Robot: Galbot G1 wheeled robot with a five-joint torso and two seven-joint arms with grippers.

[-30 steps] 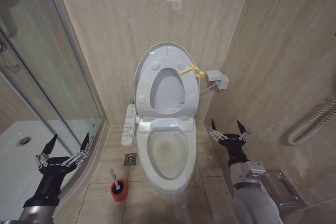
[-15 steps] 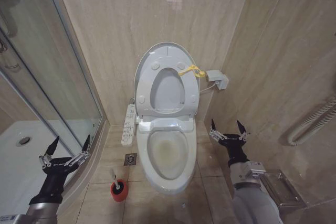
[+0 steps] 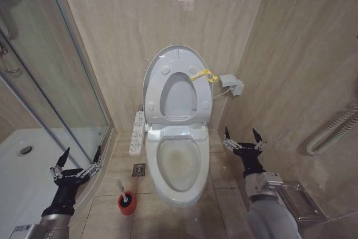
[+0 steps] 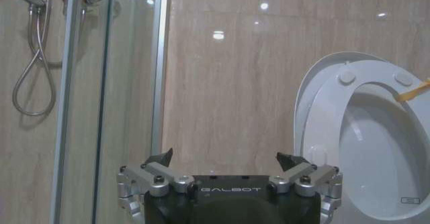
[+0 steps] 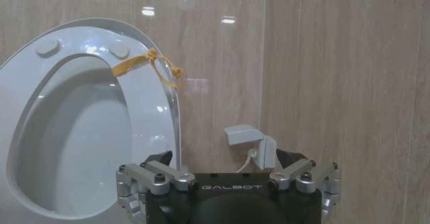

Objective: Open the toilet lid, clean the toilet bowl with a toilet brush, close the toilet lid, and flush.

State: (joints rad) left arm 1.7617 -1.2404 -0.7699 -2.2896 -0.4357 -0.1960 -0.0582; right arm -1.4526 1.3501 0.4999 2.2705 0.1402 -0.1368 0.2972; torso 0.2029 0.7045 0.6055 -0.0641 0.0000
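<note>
Standing upright against the wall, the toilet lid (image 3: pixel 178 71) runs lengthwise vertically above the toilet bowl (image 3: pixel 179 163). The toilet brush (image 3: pixel 121 188) leans in its red holder (image 3: pixel 127 202); its bristles are hidden. Left gripper (image 3: pixel 77 158) and right gripper (image 3: pixel 243 137) hang spread apart, empty.

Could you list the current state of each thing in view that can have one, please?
toilet lid: raised, upright against the wall.
seat: raised too, against the lid.
toilet bowl: uncovered, yellowish stain inside.
toilet brush: standing in its red holder on the floor, untouched.
left gripper: open, empty, low beside the shower glass.
right gripper: open, empty, right of the bowl.
</note>
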